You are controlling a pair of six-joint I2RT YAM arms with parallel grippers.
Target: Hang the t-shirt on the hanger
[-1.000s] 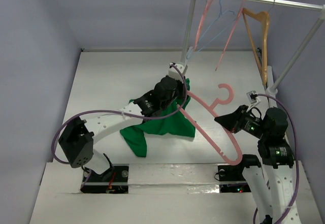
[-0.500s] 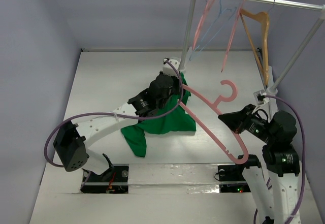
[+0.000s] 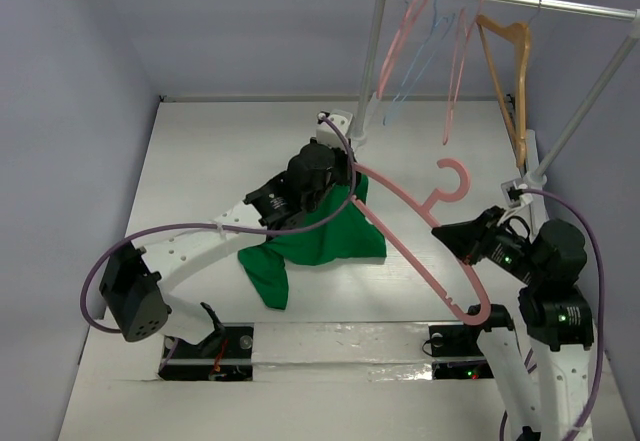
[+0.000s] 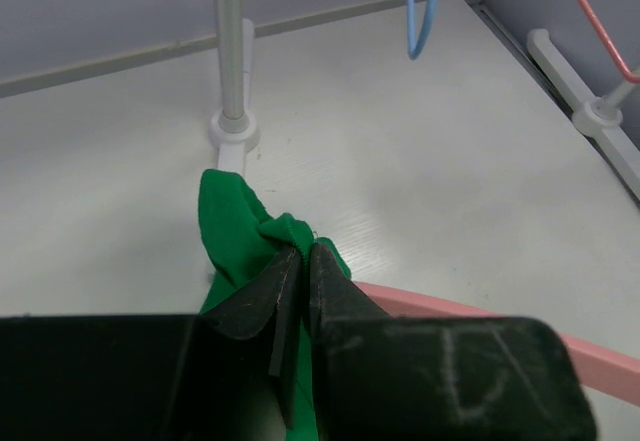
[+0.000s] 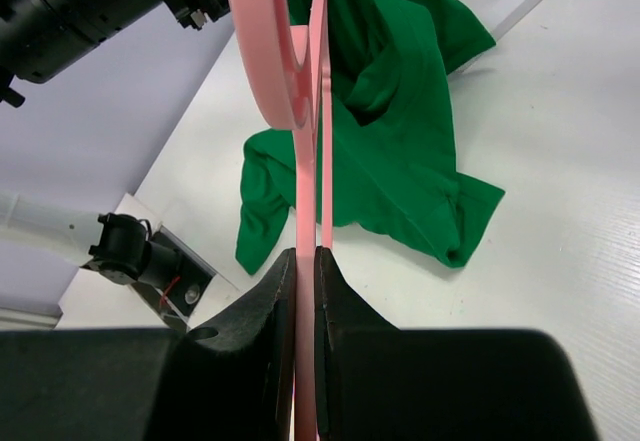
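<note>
Top external view: the left gripper is pinching a bunch of the green t-shirt, jaws closed tight. Nearby, the right gripper is clamping the pink hanger.

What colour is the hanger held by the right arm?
Plain salmon pink. The hanger shows best in the top external view.

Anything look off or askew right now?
Nothing damaged. The t-shirt is a crumpled heap on the table, one bunched fold pinched by the left gripper. The hanger, clamped in the right gripper, slants alongside, its far end tucked into the t-shirt at that fold.
</note>
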